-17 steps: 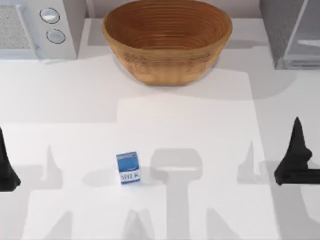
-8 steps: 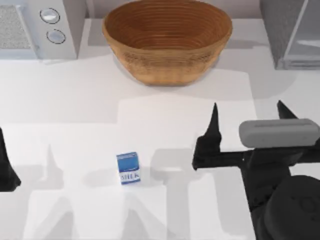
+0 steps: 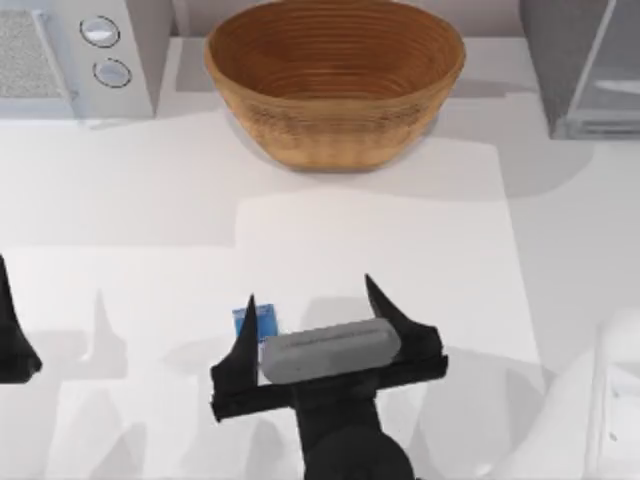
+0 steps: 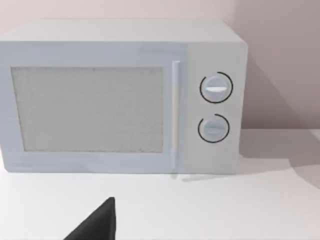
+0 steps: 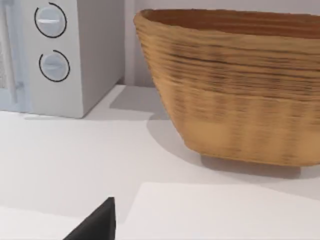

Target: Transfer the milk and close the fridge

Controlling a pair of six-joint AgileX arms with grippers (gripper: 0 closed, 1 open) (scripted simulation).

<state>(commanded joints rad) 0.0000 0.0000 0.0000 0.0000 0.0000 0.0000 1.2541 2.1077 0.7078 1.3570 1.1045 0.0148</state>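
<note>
The milk [image 3: 268, 320] stands on the white table at the front centre. Just its blue top shows, the rest is hidden under my right arm. My right gripper [image 3: 316, 318] hovers over it, open, its black fingers spread wide, with the left fingertip [image 3: 248, 325] overlapping the carton. The fridge [image 3: 560, 60] stands at the back right corner, with its pale door panel [image 3: 612, 70] to the right of its dark speckled side. My left gripper [image 3: 12, 340] stays parked at the table's left edge.
A large woven bowl [image 3: 335, 80] sits at the back centre, also seen in the right wrist view [image 5: 235, 85]. A light-grey appliance with two knobs [image 3: 80, 50] stands at the back left, facing the left wrist camera [image 4: 120, 95].
My right arm has swept from the table's right edge leftward and forward to above the milk, now covering most of the carton. The left arm and the milk have not moved.
</note>
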